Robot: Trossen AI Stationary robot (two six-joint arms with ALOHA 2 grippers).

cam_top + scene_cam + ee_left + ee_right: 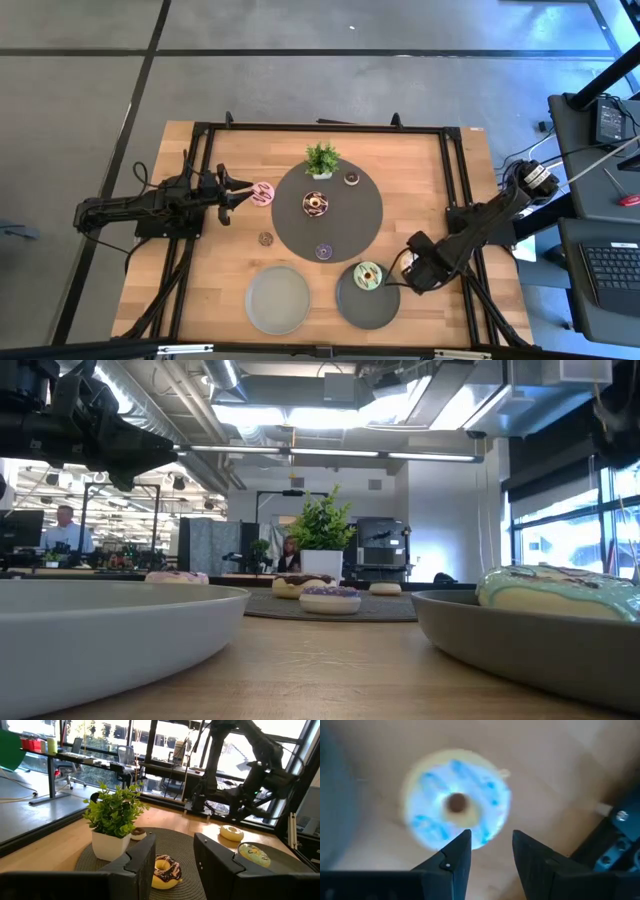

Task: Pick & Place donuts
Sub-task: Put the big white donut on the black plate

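Note:
My left gripper (238,192) (174,842) is open and raised over the table's left side. It points across the round dark mat (352,228), and the pink donut (262,193) (177,576) lies just beyond its fingertips. My right gripper (427,261) (491,837) is open above a white-iced donut on the wood. The pale green donut (368,277) (456,802) (560,588) lies flat on the dark grey plate (362,308). A chocolate-and-yellow donut (316,204) (165,870), a small brown one (352,179) and a purple one (324,251) (330,598) lie on the mat. Another small brown donut (265,238) lies on the wood.
A lighter grey plate (278,300) (110,620) sits at the near edge, left of the dark one. A small potted plant (321,160) (114,817) stands on the mat's far rim. Black frame rails (452,190) run along the table's sides. People show in the room behind.

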